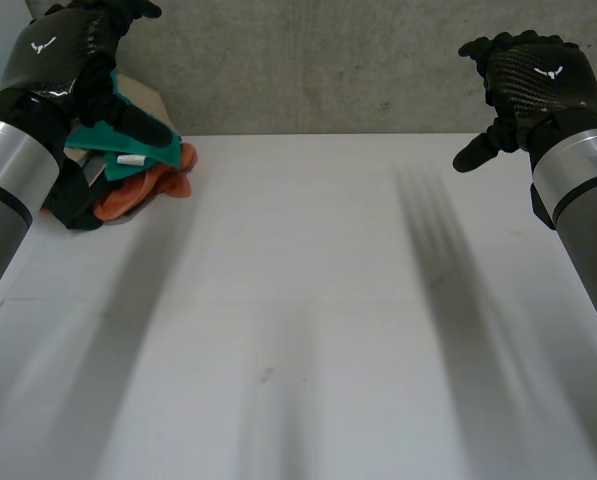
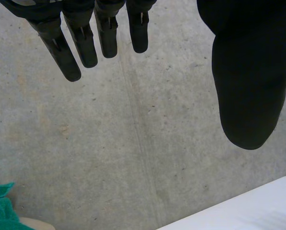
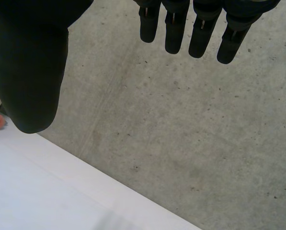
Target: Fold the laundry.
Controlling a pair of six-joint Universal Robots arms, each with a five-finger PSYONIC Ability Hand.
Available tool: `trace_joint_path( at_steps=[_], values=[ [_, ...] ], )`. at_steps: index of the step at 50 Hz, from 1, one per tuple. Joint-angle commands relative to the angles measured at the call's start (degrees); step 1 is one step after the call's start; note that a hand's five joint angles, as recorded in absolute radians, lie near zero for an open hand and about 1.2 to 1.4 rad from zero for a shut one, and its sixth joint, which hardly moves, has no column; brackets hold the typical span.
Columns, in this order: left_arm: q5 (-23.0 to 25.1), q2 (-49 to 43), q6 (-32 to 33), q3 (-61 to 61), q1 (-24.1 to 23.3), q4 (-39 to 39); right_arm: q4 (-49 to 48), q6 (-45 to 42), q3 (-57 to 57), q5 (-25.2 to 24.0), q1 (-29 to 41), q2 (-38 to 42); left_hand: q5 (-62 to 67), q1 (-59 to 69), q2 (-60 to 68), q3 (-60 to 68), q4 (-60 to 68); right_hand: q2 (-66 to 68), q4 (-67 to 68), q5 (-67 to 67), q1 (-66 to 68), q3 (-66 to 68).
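**Teal on top, nothing held: risks at the far corner**

The pile (image 1: 128,170) sits bunched at the far left corner of the table (image 1: 298,330), close to the wall (image 1: 308,60). A teal cloth (image 1: 128,140) lies on top, an orange cloth (image 1: 143,192) spills toward the table's middle, and a black cloth (image 1: 73,208) is tucked at the near side. No piece is spread out, so folding has not begun.

The left hand (image 1: 58,50) hangs raised above the pile. Its own wrist view shows the fingers (image 2: 68,52) straight and spread from the thumb, with nothing between them. The right hand (image 1: 533,80) is raised at the far right, well apart from the pile, and is equally open and empty.

Likely troubles:

- **More than one piece lifted.** The cloths overlap and tangle. A grab from above would probably take more than one layer, so two or three pieces could come up together.
- **A piece lost over the edge.** The pile is so near the left and far edges that a sideways pull could drag a loose piece off the table.
- **A knock against the wall.** The wall is close behind the pile, so a reach to its far side risks the fingers hitting it.
- **A hidden edge.** The bunching conceals corners and hems. A pinch mid-cloth would probably lift a wad, which would then need the right hand to cross most of the table to sort it out.
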Motion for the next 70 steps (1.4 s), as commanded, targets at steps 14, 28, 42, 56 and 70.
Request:
trace_joint_path(
  at_steps=[14,28,42,56,70],
  values=[
    [-0.1,-13.8,6.2,10.4,4.6,5.6,-0.1,-0.7,-0.2,-0.1,-0.1,0.0,-5.7,-5.6,-5.8,-5.7,-5.8,-5.8,-6.1,-5.9,-5.3,-6.0],
    [1.5,-51.3,30.3,46.7,13.7,11.2,-0.2,-0.8,-0.1,-0.4,0.1,0.4,-5.7,-5.6,-5.9,-5.8,-5.9,-5.8,-6.1,-5.9,-5.3,-6.0],
    [4.9,-72.0,30.8,62.0,17.2,19.6,-0.3,-0.9,-0.2,-0.8,0.4,2.3,-4.2,-4.1,-4.3,-4.2,-4.3,-5.8,-6.1,-5.9,-5.3,-6.0],
    [5.7,-73.0,30.6,65.7,17.1,19.6,-0.2,-2.6,-0.2,-0.8,0.5,3.0,64.3,64.4,64.1,64.2,64.1,-5.8,-6.1,-5.9,-5.3,-6.0],
    [5.4,-31.8,13.4,37.0,6.2,24.5,-0.2,-3.5,-0.2,-0.8,0.6,2.4,64.3,64.4,64.1,64.2,64.1,-5.8,-6.1,-5.9,-5.3,-6.0]
  ],
)
